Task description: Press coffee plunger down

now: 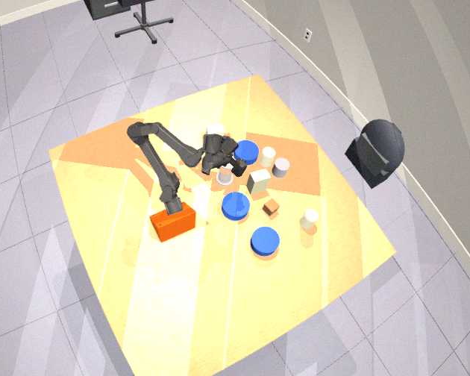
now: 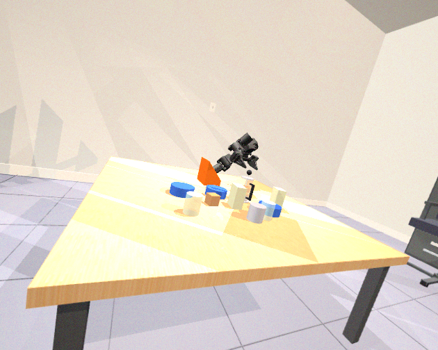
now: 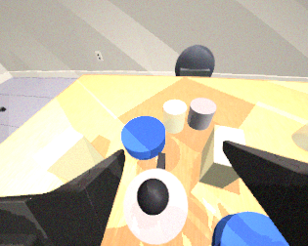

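Observation:
The coffee press (image 1: 224,177) (image 2: 247,182) stands upright on the table, with a pale round lid (image 3: 157,226) and a black handle (image 2: 252,192) (image 3: 161,161). Its round black plunger knob (image 2: 249,172) (image 3: 153,196) shows just above the lid in the exterior view; in the top view the arm hides it. My gripper (image 1: 222,172) (image 2: 250,168) (image 3: 173,149) is open, with its fingers wide apart and nothing between them. It is above the knob, and the exterior view shows a small gap between the fingertips and the knob.
A pale green box (image 1: 258,182) (image 2: 237,196) (image 3: 219,168) stands close to the press. Blue discs (image 1: 236,206) (image 1: 246,151) (image 1: 265,241) lie around it. A grey cylinder (image 1: 280,167), pale cylinders (image 1: 267,157) (image 1: 308,219), a brown cube (image 1: 271,207) and an orange block (image 1: 174,224) are also on the table.

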Controlling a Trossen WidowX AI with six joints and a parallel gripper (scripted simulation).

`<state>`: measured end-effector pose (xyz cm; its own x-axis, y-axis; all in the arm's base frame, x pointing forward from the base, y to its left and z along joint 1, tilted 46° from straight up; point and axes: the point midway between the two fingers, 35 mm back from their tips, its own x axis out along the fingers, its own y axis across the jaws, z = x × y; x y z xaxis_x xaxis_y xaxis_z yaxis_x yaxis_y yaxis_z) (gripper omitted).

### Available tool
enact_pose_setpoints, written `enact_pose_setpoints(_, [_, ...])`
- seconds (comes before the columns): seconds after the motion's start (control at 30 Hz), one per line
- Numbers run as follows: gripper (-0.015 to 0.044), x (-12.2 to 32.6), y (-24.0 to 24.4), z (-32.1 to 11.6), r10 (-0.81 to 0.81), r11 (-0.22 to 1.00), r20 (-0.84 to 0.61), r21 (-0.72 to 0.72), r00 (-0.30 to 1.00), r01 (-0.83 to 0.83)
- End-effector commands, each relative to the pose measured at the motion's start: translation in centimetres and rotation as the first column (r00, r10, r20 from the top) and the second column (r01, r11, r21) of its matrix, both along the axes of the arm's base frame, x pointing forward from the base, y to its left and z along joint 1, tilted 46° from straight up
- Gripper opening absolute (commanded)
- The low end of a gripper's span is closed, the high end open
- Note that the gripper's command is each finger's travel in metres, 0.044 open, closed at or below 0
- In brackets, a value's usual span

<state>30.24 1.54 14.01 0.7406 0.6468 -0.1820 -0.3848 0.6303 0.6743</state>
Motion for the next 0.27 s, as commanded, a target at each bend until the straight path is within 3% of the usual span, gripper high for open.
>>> enact_pose_setpoints(0.0, [0.044,-1.1,-2.4,2.8,0.026,1.0,0.008,-0.005,1.0,-0.026])
enact_pose_setpoints(0.23, [0.044,-2.3,-3.4,4.7,0.036,0.999,0.017,0.016,0.999,-0.036])
